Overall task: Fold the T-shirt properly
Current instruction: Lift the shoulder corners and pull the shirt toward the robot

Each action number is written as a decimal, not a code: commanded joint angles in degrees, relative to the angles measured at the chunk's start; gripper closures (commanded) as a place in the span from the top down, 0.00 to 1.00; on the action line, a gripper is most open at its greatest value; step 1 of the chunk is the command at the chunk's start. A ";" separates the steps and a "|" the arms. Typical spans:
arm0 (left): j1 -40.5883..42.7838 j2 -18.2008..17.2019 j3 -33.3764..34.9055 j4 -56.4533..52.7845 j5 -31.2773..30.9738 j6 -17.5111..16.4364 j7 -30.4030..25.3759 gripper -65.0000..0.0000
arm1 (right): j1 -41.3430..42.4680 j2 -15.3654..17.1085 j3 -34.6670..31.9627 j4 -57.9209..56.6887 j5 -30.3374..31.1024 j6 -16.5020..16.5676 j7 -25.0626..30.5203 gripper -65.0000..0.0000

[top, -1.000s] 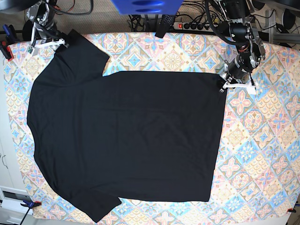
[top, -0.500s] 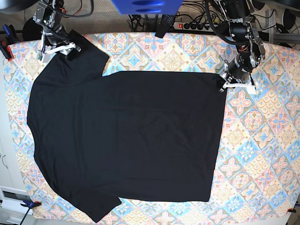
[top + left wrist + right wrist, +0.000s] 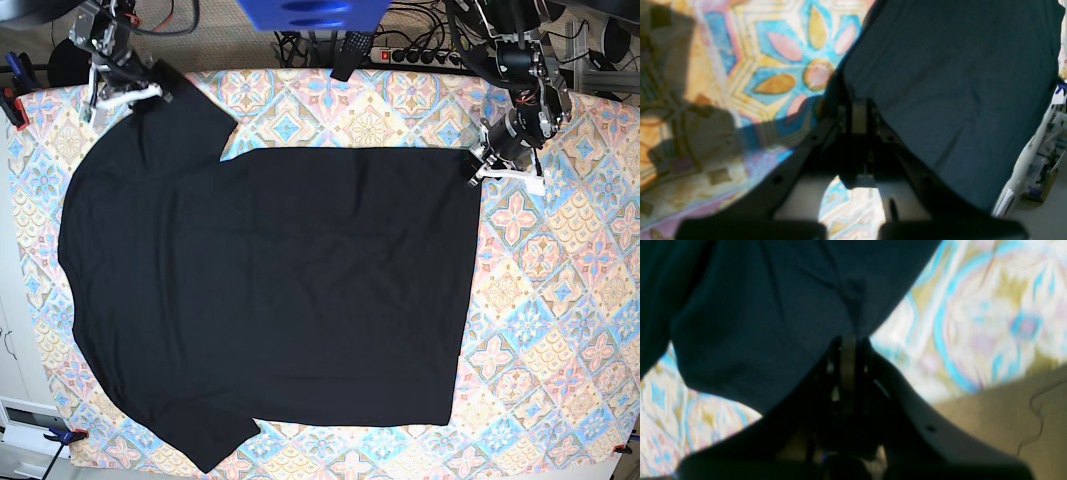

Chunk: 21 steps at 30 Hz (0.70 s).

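The black T-shirt lies spread flat on the patterned tablecloth, collar end to the left and hem to the right. My left gripper is at the far hem corner. In the left wrist view it is shut on the T-shirt's edge. My right gripper is at the far sleeve. In the right wrist view it is shut on a pinch of the T-shirt, which hangs in folds above the cloth.
The colourful patterned tablecloth shows bare to the right of the hem. A power strip and cables lie beyond the left edge. A blue object sits at the top centre. Clamps hold the cloth at the left.
My right gripper has shifted right along the far sleeve and then a little farther back. My left gripper has moved slightly toward the far edge with the hem corner.
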 commanded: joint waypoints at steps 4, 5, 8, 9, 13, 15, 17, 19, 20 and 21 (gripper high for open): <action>3.92 -3.13 -0.39 0.67 2.34 1.45 0.81 0.00 | -4.10 0.76 3.17 1.92 -0.55 0.21 -0.10 0.00; 4.79 -3.57 -0.39 1.29 2.34 1.45 0.81 0.00 | -4.89 0.76 3.26 2.53 -0.55 1.36 -0.10 0.00; 8.75 -4.71 -0.39 5.25 2.34 1.37 1.07 0.00 | -6.56 0.76 3.35 4.38 -0.55 6.54 -0.36 0.00; 10.33 -5.33 -0.39 6.92 2.34 1.37 1.07 0.00 | -7.26 0.76 3.61 4.73 -0.55 7.86 -0.45 0.00; 15.17 -7.35 -0.39 12.81 2.34 1.37 1.07 0.00 | -10.96 0.76 5.63 5.96 -0.55 9.00 -0.54 0.00; 17.45 -7.79 -0.65 15.09 2.34 1.37 1.07 0.00 | -12.71 0.76 5.72 6.75 -0.55 9.09 -0.45 0.00; 19.21 -7.79 -0.65 17.38 2.34 1.37 1.07 0.00 | -14.21 0.76 5.72 7.90 -0.55 9.09 -0.19 0.00; 20.62 -7.79 -0.65 19.31 2.25 1.37 1.07 0.00 | -15.18 0.76 5.81 10.01 -0.55 9.18 -0.19 0.00; 20.79 -7.70 -0.65 20.02 2.25 1.37 1.07 0.00 | -15.53 0.76 5.81 11.15 -0.55 9.18 -0.10 0.00; 20.79 -7.62 -0.65 20.54 2.25 1.37 1.07 0.00 | -15.53 0.76 5.81 12.29 -0.55 9.18 -0.10 0.00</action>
